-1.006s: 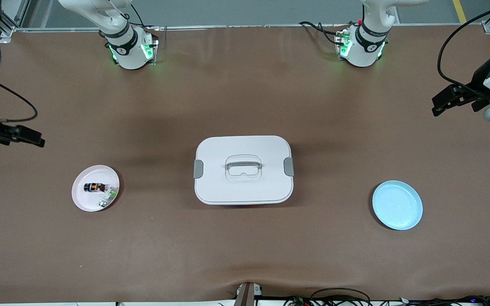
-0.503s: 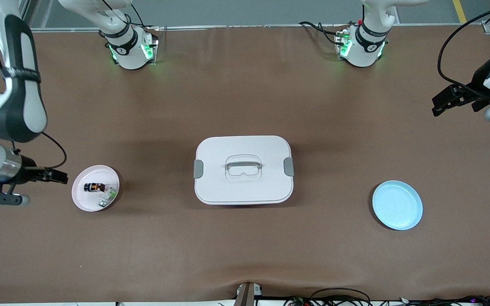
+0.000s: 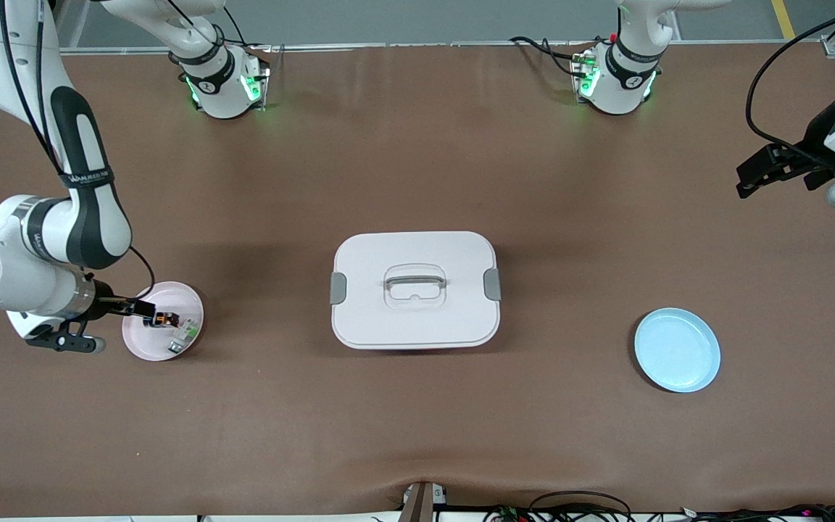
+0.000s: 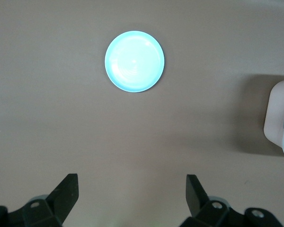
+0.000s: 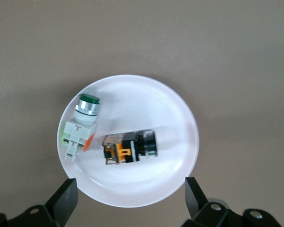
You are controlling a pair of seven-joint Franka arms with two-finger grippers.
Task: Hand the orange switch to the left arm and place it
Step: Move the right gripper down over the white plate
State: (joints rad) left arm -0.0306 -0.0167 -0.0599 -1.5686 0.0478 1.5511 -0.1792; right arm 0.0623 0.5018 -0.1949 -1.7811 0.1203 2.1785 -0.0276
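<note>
Orange switch point(image 5: 128, 148) lies on the pink plate point(image 5: 180, 118), toward the right arm's end of the table from the box point(image 3: 414, 288). The right gripper point(image 5: 128, 201), jaws wide and empty, has swung in over that plate within the last second, so pickup looks next. The left gripper point(image 4: 130, 198) waits wide open, well apart from the blue plate point(image 4: 134, 61).

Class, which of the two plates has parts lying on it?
The pink plate, under the right gripper: it holds the orange switch and a green-capped part. The blue plate holds nothing.

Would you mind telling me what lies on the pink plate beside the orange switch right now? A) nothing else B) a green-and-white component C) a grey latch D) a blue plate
B: in the right wrist view the pink plate holds the orange switch with a green-and-white component lying beside it.
</note>
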